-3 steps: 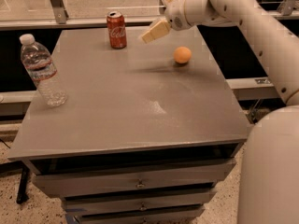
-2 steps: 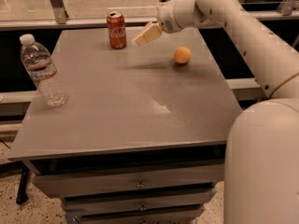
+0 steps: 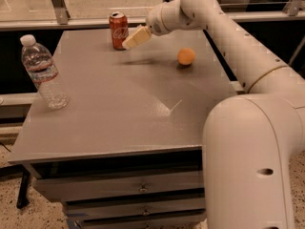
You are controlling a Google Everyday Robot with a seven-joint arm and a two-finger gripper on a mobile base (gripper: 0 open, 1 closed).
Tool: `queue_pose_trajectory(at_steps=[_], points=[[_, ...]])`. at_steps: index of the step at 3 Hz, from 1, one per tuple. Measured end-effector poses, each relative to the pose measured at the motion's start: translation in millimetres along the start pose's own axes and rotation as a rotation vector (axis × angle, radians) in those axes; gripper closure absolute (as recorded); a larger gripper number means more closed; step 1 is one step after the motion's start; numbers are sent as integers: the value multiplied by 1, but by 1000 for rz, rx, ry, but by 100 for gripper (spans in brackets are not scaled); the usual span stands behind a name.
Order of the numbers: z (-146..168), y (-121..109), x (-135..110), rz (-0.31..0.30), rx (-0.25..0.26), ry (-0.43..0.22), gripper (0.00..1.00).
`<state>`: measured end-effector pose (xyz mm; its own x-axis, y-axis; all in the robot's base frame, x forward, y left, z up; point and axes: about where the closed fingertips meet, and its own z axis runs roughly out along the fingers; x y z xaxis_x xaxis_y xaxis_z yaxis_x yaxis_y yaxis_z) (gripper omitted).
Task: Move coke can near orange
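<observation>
The red coke can [image 3: 118,30] stands upright near the far edge of the grey table [image 3: 124,113]. The orange [image 3: 186,56] lies to its right, toward the table's far right side. My gripper [image 3: 129,41] hangs above the table just right of the can, its cream fingertips pointing at the can's lower right side. It holds nothing.
A clear plastic water bottle [image 3: 44,72] stands at the table's left edge. My white arm [image 3: 228,42] reaches in from the right over the far right corner. Drawers [image 3: 138,190] sit under the table's front. A metal rail [image 3: 57,4] runs behind the table.
My gripper has moved left, away from the orange and closer to the coke can. The can, orange and bottle have not moved.
</observation>
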<state>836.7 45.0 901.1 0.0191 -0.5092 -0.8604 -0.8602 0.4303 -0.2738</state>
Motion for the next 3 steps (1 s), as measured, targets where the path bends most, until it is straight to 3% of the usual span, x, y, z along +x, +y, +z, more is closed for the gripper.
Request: queue_pose_trajectory(at_steps=[2, 3], points=[[39, 1, -3, 46, -32, -14, 0], [53, 4, -6, 64, -50, -21, 16]])
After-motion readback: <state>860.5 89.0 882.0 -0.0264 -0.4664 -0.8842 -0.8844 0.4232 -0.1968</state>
